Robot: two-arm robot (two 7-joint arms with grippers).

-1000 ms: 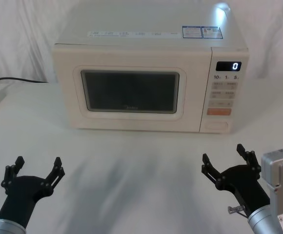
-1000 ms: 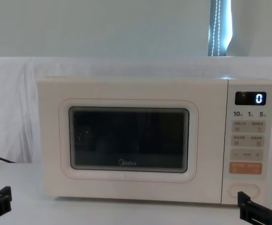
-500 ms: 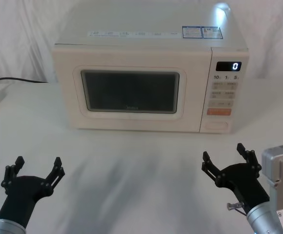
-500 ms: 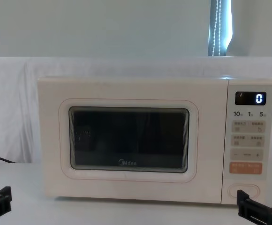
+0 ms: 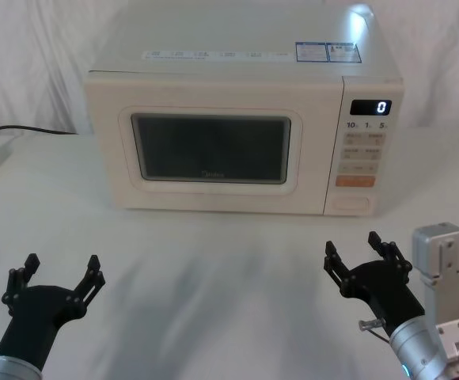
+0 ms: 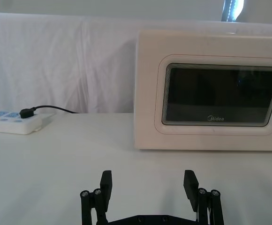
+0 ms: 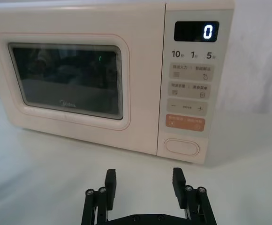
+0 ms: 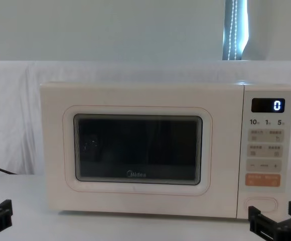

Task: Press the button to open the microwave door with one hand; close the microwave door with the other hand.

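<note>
- The left tool [image 5: 59, 273] hovered low over the table [image 5: 214, 261], its fingers spread, holding nothing.
- Well ahead of it and to its left, a white power strip [image 6: 11, 123] lay with a black plug in it.
- Ahead of both tools stood the microwave [image 5: 237, 71]; the microwave door [image 5: 210, 149] sat shut, "Midea" printed under its window.
- Its display [image 7: 196, 31] read "0", with "10", "1" and "5" beneath.
- An orange button [image 7: 186, 123] sat just above the button [image 7: 181, 146].
- The right tool [image 5: 362, 252] hovered with fingers spread and empty, the button ahead of it and well apart.
</note>
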